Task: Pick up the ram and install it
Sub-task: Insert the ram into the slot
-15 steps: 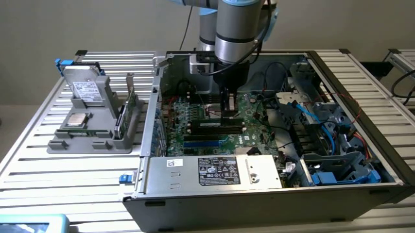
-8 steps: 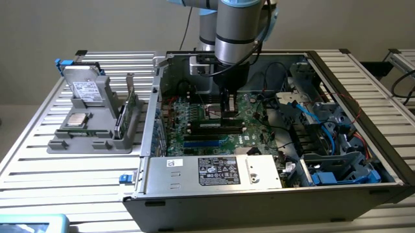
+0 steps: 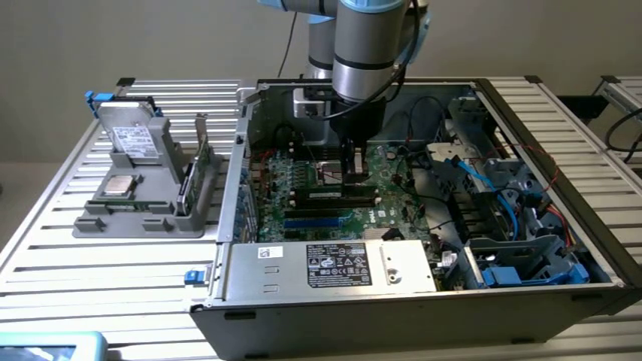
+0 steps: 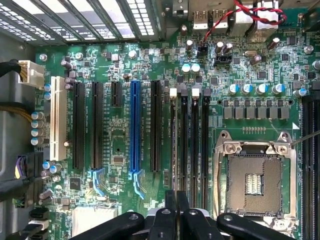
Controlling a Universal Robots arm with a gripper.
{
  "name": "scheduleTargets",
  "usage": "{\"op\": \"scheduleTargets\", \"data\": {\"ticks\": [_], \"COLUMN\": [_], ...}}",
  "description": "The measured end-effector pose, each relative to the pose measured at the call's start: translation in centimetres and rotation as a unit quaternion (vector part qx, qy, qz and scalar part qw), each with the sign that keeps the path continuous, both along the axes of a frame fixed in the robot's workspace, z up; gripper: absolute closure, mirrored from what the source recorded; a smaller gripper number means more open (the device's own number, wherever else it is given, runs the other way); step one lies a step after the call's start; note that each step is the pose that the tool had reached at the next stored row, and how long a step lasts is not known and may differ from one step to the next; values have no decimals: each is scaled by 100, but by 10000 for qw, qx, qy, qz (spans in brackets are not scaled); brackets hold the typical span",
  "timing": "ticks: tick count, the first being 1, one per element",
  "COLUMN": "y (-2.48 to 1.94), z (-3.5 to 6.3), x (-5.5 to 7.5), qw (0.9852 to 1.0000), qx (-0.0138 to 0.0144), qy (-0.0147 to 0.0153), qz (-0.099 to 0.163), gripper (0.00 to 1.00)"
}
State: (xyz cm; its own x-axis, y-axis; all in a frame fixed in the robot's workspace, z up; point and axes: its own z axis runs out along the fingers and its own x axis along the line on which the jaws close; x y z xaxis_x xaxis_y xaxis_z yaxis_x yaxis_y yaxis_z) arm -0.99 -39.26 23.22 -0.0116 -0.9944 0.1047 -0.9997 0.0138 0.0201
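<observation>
My gripper (image 3: 354, 179) reaches down into the open computer case (image 3: 561, 150), just above the black memory slots (image 3: 336, 198) on the green motherboard (image 3: 396, 169). In the wrist view its fingers (image 4: 170, 212) stand pressed together, shut, in line with the memory slot (image 4: 173, 145) nearest the expansion slots, one of several black memory slots. I cannot tell whether anything thin is pinched between them. A ram (image 3: 204, 169), a thin green stick, stands upright in the grey holder (image 3: 140, 218) on the exterior view's left, outside the case.
The holder also carries a hard drive (image 3: 135, 139) and a silver processor chip (image 3: 120, 184). A blue slot (image 4: 134, 130) and black expansion slots lie beside the memory slots, with the processor socket (image 4: 252, 180) on the other side. Cables (image 3: 452, 203) and a drive cage (image 3: 522, 263) crowd the case's right.
</observation>
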Motion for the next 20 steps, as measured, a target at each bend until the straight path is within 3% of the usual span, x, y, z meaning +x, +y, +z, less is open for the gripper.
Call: {"op": "scheduleTargets", "data": {"ticks": [20], "y": [-12], "z": [-34], "x": [0], "qw": [10000], "qx": [-1], "qy": [0], "qz": [1], "gripper": [87]}}
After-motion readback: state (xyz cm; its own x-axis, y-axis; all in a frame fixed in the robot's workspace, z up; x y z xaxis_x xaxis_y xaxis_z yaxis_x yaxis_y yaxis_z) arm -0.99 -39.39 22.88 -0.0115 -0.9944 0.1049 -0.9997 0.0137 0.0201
